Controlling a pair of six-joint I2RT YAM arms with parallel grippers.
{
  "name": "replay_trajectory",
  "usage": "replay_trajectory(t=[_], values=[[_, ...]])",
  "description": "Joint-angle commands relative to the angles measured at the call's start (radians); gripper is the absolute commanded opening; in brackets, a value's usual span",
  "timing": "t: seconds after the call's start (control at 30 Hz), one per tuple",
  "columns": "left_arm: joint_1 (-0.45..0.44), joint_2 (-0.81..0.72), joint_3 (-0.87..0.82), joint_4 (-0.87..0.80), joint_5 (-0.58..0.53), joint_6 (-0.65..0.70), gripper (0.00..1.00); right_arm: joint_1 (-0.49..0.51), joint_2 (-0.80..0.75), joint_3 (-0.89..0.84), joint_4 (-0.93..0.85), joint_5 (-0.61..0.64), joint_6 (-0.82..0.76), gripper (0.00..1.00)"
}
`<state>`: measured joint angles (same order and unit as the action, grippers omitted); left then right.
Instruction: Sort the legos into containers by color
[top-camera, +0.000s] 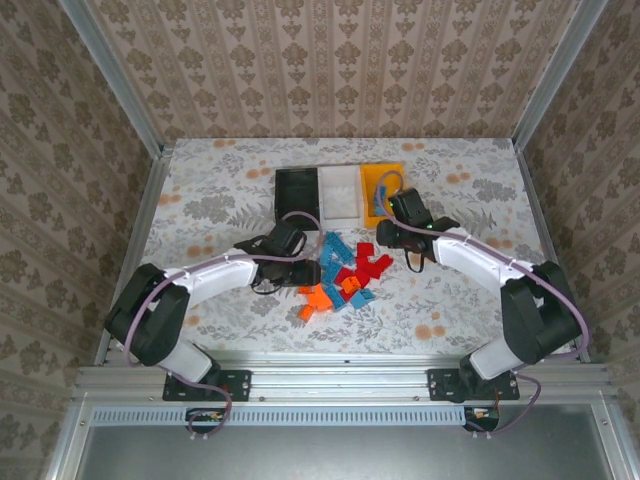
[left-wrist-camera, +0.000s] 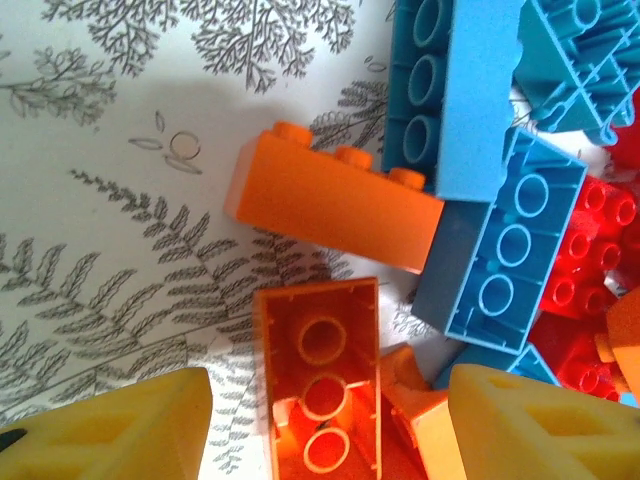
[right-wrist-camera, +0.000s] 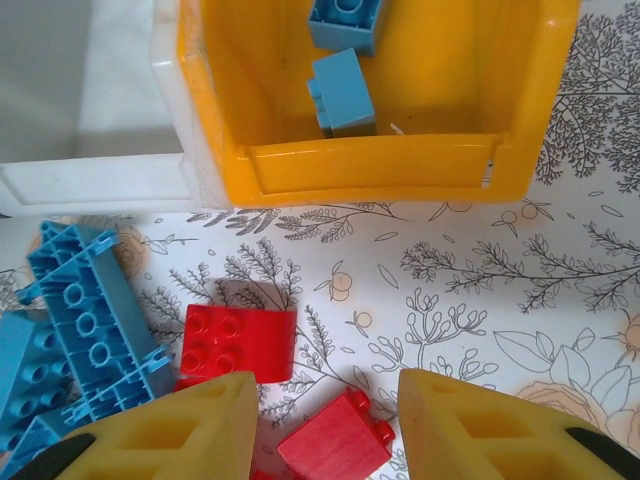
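Straddling an orange brick (left-wrist-camera: 318, 345), left hand (left-wrist-camera: 332, 430) apart (right hand (right-wrist-camera: 325, 425) apart too)

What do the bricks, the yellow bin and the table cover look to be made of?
The bricks look like hard moulded plastic, slightly glossy: crisp studs and hollow undersides. The yellow bin seems smooth thin-walled plastic, with a moulded rim and soft sheen. The table cover is a flat, matt printed sheet, perhaps paper or vinyl; the look leaves that open.
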<state>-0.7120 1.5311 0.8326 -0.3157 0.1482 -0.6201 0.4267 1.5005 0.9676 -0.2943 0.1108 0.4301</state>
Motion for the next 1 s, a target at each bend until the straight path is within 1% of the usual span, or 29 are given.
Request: replay_trajectory(t=[0.0,0.13,0.27,0.37,0.53,0.7,0.77,0.9,0.97], values=[[-0.004,0.04,0.032,0.027,-0.012,0.02,0.66,0.008,-0.059,-0.025,-0.008,-0.002,0.013,0.43],[-0.004,0.089,0.047,0.02,-0.009,0.019,0.65,0.006,-0.082,-0.038,-0.013,-0.006,0.009,0.45],[-0.004,0.101,0.048,0.006,-0.044,0.02,0.62,0.007,-0.101,-0.03,-0.019,-0.011,0.005,0.45],[-0.004,0.11,0.054,-0.013,-0.075,0.028,0.58,0.006,-0.102,-0.03,-0.017,-0.021,0.009,0.45],[-0.002,0.137,0.068,-0.036,-0.115,0.051,0.54,0.007,-0.149,-0.042,-0.018,-0.023,0.016,0.45],[0.008,0.139,0.068,-0.049,-0.143,0.067,0.45,0.008,-0.171,-0.059,-0.023,-0.03,0.021,0.45],[0.011,0.136,0.066,-0.051,-0.144,0.07,0.44,0.01,-0.179,-0.062,-0.026,-0.03,0.021,0.45],[0.011,0.126,0.062,-0.05,-0.143,0.076,0.34,0.014,-0.183,-0.069,-0.026,-0.028,0.021,0.45],[0.012,0.118,0.064,-0.055,-0.144,0.077,0.32,0.015,-0.183,-0.069,-0.024,-0.03,0.023,0.45]])
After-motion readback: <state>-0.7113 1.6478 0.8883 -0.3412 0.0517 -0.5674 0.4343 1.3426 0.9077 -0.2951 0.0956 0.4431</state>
